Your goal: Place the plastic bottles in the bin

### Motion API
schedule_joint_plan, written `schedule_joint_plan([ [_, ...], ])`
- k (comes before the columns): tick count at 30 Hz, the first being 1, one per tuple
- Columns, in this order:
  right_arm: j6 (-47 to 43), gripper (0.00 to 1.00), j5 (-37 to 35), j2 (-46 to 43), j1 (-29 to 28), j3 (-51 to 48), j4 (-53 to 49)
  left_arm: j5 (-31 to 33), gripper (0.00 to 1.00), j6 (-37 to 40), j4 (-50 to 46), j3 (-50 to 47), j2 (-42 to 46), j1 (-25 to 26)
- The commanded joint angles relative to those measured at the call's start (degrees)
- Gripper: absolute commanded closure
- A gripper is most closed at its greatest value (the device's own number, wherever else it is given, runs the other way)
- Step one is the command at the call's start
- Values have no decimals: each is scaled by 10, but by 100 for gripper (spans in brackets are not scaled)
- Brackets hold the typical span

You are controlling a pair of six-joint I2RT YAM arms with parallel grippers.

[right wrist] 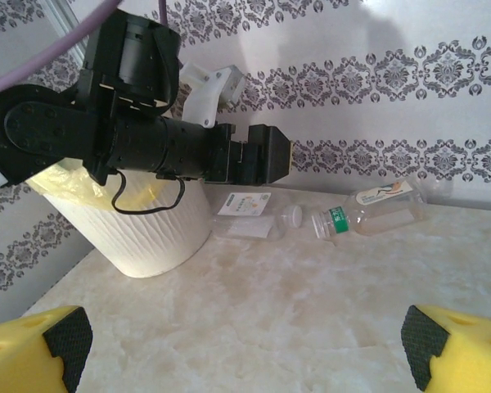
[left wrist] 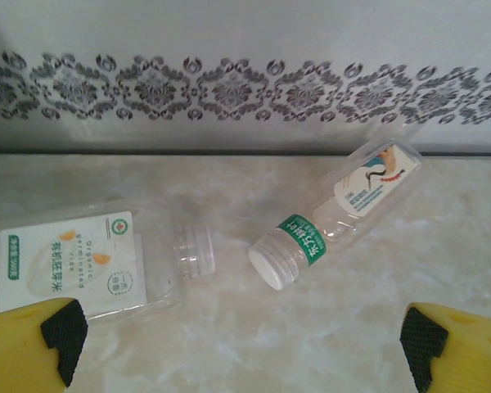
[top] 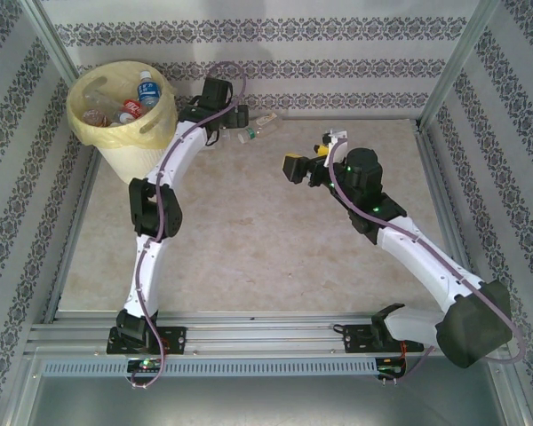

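The green-banded bottle [left wrist: 344, 209], judged light and crushable, is best pinched mid-body; left gripper [left wrist: 244, 342] and right gripper [right wrist: 244, 344] are spread open.

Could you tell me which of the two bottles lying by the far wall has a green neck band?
The right-hand bottle, white-capped; the left-hand bottle has an orange-slice label instead.

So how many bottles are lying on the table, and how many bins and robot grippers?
Clear plastic bottles on the table: 2 (white-capped bottle, orange-slice-label bottle)
Round cream-white plastic bin: 1
Open yellow-fingered grippers: 2 (left gripper, right gripper)
Total: 5
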State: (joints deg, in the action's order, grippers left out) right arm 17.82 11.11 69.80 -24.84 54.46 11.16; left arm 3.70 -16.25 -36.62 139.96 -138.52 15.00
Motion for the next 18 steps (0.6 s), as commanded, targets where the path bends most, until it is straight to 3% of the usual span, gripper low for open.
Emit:
schedule_joint_plan([
  [1,2,2,-12,-17,6,-6,-6,16,0,-44,29,24,-29,-16],
  [11,0,2,-17,-27,14,-9,-17,-37,0,-82,27,108,-128,-56],
  [18,7,2,-16,-26,15,-6,-17,-74,0,-104,26,110,-159,-74],
])
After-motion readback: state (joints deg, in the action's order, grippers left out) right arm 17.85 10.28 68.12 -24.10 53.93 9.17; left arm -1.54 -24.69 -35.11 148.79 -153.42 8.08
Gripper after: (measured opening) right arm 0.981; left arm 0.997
